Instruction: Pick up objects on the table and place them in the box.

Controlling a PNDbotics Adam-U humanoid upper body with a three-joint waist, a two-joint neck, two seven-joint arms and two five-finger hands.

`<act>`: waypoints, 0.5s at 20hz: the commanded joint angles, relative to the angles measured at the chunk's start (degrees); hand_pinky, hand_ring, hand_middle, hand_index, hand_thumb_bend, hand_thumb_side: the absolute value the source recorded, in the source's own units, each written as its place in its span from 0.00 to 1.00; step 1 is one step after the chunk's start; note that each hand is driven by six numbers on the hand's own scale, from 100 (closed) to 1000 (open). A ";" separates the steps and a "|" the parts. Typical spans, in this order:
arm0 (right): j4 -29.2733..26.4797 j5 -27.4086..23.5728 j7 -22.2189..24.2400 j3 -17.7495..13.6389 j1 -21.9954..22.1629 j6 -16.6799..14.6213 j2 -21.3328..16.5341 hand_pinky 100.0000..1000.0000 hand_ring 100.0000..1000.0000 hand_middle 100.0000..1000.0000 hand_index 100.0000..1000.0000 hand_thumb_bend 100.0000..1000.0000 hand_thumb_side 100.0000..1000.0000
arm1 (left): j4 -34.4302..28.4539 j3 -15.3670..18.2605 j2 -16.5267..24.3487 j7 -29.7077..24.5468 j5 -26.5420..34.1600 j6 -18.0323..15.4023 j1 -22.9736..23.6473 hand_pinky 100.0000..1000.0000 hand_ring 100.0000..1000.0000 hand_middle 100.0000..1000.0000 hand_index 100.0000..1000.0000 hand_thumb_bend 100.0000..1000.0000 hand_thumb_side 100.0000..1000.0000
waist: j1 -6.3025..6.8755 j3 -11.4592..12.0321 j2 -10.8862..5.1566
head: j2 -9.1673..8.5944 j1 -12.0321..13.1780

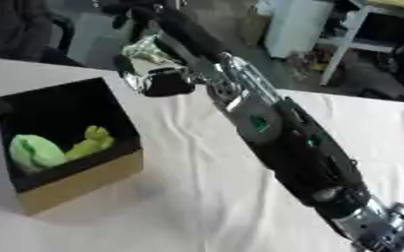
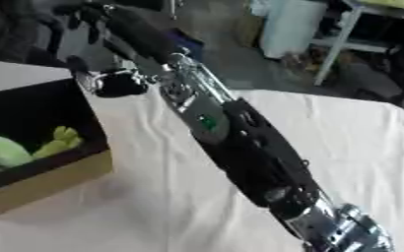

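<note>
Left eye view: right robot hand (image 1: 158, 69) hangs beyond the box (image 1: 84, 184), fingers' state unclear. Green toys (image 1: 37, 152) lie inside. Retracting, the arm (image 1: 283, 138) might clip the box and shift it on the counter (image 1: 197, 206).

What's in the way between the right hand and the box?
Nothing visible. The right hand is up past the box's far right corner, with only bare cloth between them. The box is open-topped, with green things inside.

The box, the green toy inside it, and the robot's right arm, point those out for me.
box (image 1: 84, 184), left eye view, on its tan front wall.
green toy (image 1: 35, 151), left eye view, on its rounded pale green body.
right arm (image 1: 296, 147), left eye view, on the black forearm casing.
</note>
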 commanded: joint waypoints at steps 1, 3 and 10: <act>-3.66 -6.36 -1.22 -1.64 0.18 1.90 -2.05 0.79 0.55 0.66 0.92 0.00 0.30 | 0.28 0.52 0.78 0.21 -0.37 -0.43 -0.21 0.59 0.51 0.55 0.78 0.16 0.54 | 1.28 -0.73 -1.22 | 1.28 1.18; -5.41 -10.28 -1.90 -2.28 1.26 2.69 -2.33 0.79 0.53 0.64 0.91 0.00 0.35 | 0.85 0.77 0.90 0.33 -0.53 -0.63 0.13 0.59 0.51 0.55 0.78 0.16 0.54 | 1.98 -1.56 -1.42 | 2.10 2.02; -12.81 -20.93 -2.47 -3.89 6.28 3.77 -3.29 0.80 0.52 0.62 0.91 0.00 0.40 | 2.86 1.99 1.63 1.15 -0.96 -1.47 1.34 0.58 0.51 0.55 0.78 0.15 0.55 | 4.43 -4.42 -1.97 | 4.80 5.80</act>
